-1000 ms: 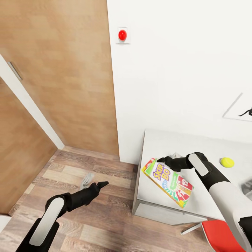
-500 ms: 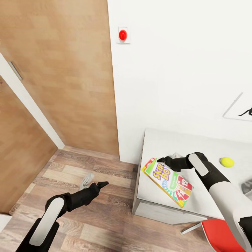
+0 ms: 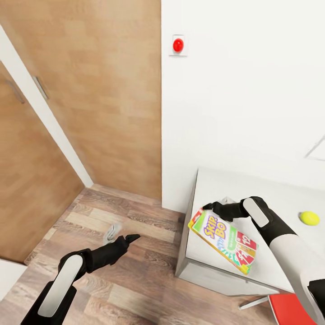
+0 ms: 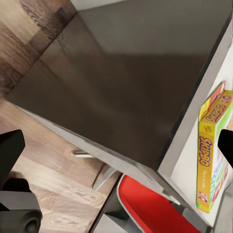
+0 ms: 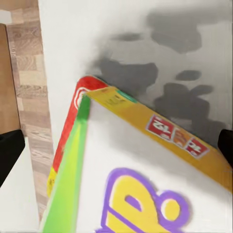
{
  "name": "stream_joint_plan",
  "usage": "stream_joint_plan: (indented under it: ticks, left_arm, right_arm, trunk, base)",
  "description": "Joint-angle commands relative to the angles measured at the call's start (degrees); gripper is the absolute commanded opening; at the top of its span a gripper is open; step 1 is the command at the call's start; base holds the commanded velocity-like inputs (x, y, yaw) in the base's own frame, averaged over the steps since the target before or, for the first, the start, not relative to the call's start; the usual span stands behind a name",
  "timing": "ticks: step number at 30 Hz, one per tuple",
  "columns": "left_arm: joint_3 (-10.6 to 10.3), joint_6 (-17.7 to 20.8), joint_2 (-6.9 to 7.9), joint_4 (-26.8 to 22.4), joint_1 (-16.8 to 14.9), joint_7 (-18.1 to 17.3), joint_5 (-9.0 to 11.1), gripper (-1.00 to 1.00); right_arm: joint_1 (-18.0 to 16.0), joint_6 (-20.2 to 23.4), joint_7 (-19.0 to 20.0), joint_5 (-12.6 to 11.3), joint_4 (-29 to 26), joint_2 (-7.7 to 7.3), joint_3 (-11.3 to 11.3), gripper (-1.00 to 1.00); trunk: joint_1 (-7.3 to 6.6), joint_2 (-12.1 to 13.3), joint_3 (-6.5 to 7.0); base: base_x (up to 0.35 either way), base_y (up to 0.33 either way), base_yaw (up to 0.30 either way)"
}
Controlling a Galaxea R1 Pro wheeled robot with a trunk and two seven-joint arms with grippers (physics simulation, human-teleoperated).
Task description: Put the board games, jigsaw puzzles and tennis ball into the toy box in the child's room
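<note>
One board game, the SKIP-BO box (image 3: 224, 237), lies on the near corner of the table (image 3: 271, 198) below the right gripper (image 3: 212, 208), whose jaws are wide open with nothing between them (the right wrist view shows the lid close under the fingers). The tennis ball (image 3: 309, 218) lies on the tabletop, well apart from the box. The left gripper (image 3: 131, 237) hangs over the wood floor (image 3: 135, 280) holding nothing; whether its jaws are parted cannot be told. Step in hand, as judged: turning the view to the left, with this game still on the table. The next move calls for grasping the game, then bringing the toy box into sight and releasing the game above it.
</note>
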Motion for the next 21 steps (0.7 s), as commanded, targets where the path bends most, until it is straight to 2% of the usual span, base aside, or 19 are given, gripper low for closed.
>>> stream_joint_plan:
  ticks: [1, 9, 21]
  left_arm:
    - [-0.1, 0.0, 0.03, -0.1, -0.1, 0.6, 0.6, 1.00]
    - [-0.1, 0.0, 0.03, 0.0, -0.1, 0.6, 0.6, 1.00]
    - [-0.1, 0.0, 0.03, 0.0, -0.1, 0.6, 0.6, 1.00]
  right_arm:
    - [0.0, 0.1, 0.0, -0.1, -0.1, -0.08, 0.2, 1.00]
    - [0.0, 0.1, 0.0, -0.1, -0.1, -0.04, 0.2, 1.00]
    - [0.0, 0.1, 0.0, -0.1, -0.1, -0.03, 0.3, 1.00]
  trunk:
    - [0.03, -0.1, -0.09]
    - [0.03, -0.1, -0.09]
    - [0.03, -0.1, -0.09]
  base:
    - [0.000, 0.000, 0.248]
    - [0.000, 0.000, 0.203]
    - [0.000, 0.000, 0.042]
